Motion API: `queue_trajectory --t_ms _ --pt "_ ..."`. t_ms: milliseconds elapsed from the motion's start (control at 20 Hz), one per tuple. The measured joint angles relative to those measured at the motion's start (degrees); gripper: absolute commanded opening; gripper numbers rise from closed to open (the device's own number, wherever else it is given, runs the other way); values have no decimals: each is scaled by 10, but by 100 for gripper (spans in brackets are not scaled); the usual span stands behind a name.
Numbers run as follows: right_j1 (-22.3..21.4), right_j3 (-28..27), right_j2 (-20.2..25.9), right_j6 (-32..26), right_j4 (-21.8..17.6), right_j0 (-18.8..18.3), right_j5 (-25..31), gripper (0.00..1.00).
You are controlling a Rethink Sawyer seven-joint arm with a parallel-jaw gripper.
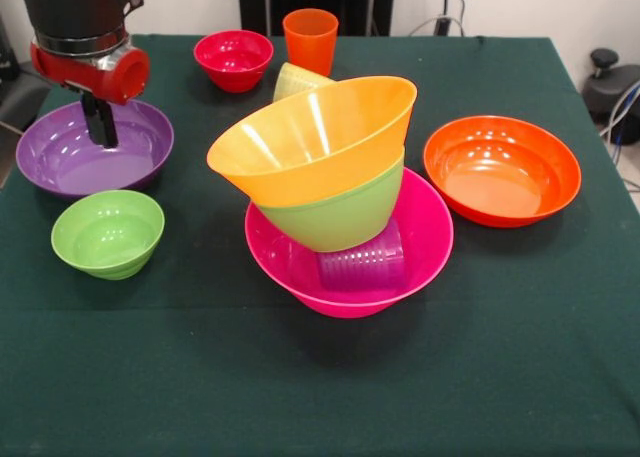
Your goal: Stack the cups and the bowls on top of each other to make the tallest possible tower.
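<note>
The tower stands mid-table. Its base is a large pink bowl [432, 232] with a purple cup [362, 261] lying on its side inside. A medium green bowl [345, 215] rests on the cup, and a yellow-orange bowl [315, 137] sits tilted in the green one. My gripper [99, 135] hangs at the left, over the large purple bowl [60, 159], with its tip low inside the rim. An orange-red bowl [500, 169] sits to the right. A small green bowl [108, 233] is at the front left. A small red bowl [233, 57], an orange cup [310, 39] and a yellow cup [293, 79] stand behind the tower.
A dark green cloth [320, 387] covers the table, with open room along the front. Dark equipment and cables [612, 92] sit beyond the right edge.
</note>
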Motion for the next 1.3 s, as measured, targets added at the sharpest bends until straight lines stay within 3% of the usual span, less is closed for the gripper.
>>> queue_trajectory --t_ms 750,800,1300 --pt "-8 17 -12 0 0 27 0 0" --pt "-8 17 -16 0 0 35 0 100" --pt "-8 19 -22 0 0 41 0 100"
